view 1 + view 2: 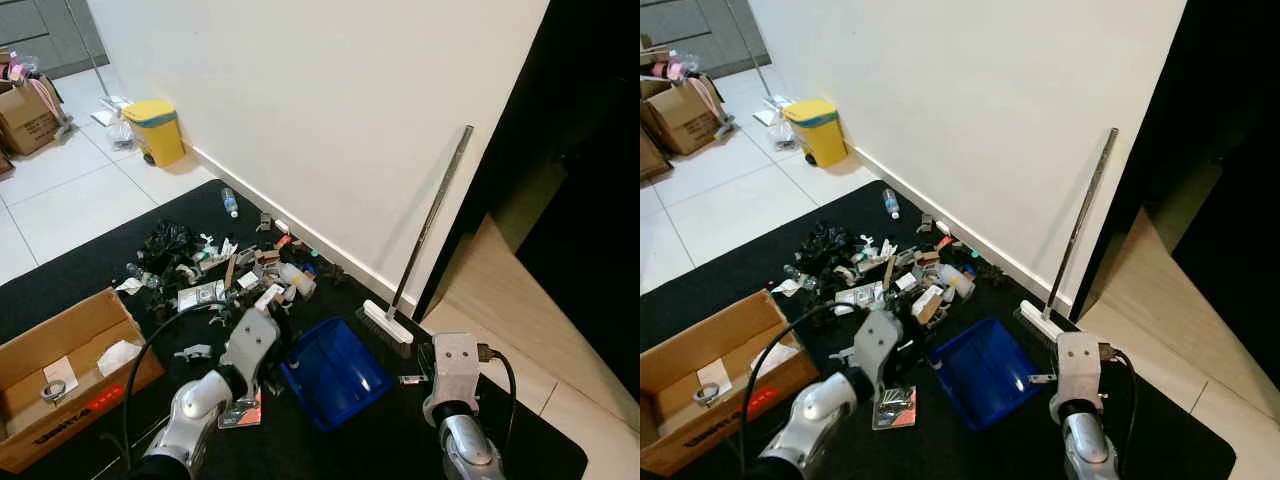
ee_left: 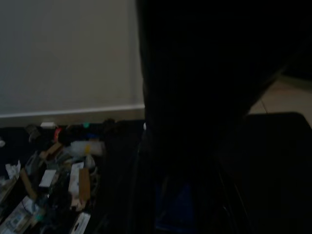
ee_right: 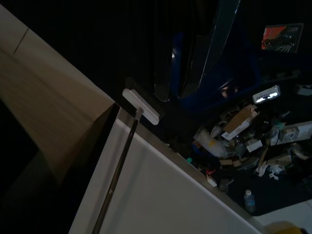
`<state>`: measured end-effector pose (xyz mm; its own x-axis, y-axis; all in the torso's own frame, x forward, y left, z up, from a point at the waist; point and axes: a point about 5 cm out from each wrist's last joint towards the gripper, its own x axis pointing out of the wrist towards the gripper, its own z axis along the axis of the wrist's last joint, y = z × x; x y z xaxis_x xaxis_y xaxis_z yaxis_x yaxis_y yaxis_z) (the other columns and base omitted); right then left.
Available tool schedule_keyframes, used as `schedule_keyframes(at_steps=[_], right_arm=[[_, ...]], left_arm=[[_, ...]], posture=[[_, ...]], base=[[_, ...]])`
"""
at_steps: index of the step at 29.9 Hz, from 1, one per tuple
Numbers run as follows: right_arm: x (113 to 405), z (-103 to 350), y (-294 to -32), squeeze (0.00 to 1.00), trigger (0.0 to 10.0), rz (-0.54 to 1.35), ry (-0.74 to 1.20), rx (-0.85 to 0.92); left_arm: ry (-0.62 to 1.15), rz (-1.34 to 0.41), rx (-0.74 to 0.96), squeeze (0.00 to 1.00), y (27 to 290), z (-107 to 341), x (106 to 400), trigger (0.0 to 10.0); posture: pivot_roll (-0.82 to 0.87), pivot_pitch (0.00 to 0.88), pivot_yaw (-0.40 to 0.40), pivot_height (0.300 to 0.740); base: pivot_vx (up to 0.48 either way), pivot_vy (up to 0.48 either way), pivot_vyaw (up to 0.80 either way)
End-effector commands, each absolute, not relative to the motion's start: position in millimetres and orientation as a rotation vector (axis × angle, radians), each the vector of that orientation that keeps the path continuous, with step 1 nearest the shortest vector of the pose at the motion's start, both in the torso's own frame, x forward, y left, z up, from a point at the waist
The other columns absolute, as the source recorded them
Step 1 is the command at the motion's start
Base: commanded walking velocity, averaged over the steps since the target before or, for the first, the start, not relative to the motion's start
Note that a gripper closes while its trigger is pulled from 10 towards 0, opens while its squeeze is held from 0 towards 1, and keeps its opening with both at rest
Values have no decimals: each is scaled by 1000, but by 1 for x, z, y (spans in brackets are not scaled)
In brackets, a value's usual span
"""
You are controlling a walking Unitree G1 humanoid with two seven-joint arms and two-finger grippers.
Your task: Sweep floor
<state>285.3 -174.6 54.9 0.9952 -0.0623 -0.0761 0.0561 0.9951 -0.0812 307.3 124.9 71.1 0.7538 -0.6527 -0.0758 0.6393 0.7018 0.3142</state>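
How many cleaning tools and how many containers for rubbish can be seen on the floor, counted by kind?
Broom: 1
Blue dustpan: 1
Yellow bin: 1
Open cardboard box on the black mat: 1
Total: 4

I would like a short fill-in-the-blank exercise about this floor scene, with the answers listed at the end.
1. The broom stands leaning against the ______.
2. The dustpan on the black mat is ______ in colour.
3. The small bin by the wall has a body of ______ colour.
4. The open box on the robot's left is made of ______.

Missing words: wall; blue; yellow; cardboard
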Motion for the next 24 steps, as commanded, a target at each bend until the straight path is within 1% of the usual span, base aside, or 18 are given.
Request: schedule_keyframes(at_steps=[1, 7, 14, 16, 17, 20, 21, 24], right_arm=[[279, 47, -176, 0, 10000, -76, 99, -63], [278, 47, -179, 0, 10000, -90, 98, -61], [277, 45, -179, 0, 10000, -92, 99, -61], [278, 46, -178, 0, 10000, -90, 99, -60], [278, 46, -178, 0, 10000, -90, 99, -60], [278, 45, -177, 0, 10000, -88, 100, -59], [278, 45, -177, 0, 10000, -88, 100, -59], [279, 45, -176, 0, 10000, -88, 99, -57]], left_arm=[[-68, -696, 393, 0, 133, 73, 307, 10000], [-137, -679, 454, 0, 133, 84, 311, 10000], [-231, -698, 568, 0, 131, 94, 311, 10000], [-288, -702, 657, 0, 131, 100, 312, 10000], [-288, -702, 657, 0, 131, 100, 312, 10000], [-374, -744, 862, 0, 129, 106, 313, 10000], [-374, -744, 862, 0, 129, 106, 313, 10000], [-444, -825, 1048, 0, 125, 106, 309, 10000]], posture=[[-70, 166, 71, 740], [-73, 165, 74, 740], [-71, 166, 74, 740], [-68, 167, 74, 740], [-68, 167, 74, 740], [-62, 167, 75, 740], [-62, 167, 75, 740], [-62, 167, 77, 740]], base=[[0, 0, 0], [0, 0, 0], [0, 0, 0], [0, 0, 0], [0, 0, 0], [0, 0, 0], [0, 0, 0], [0, 0, 0]])
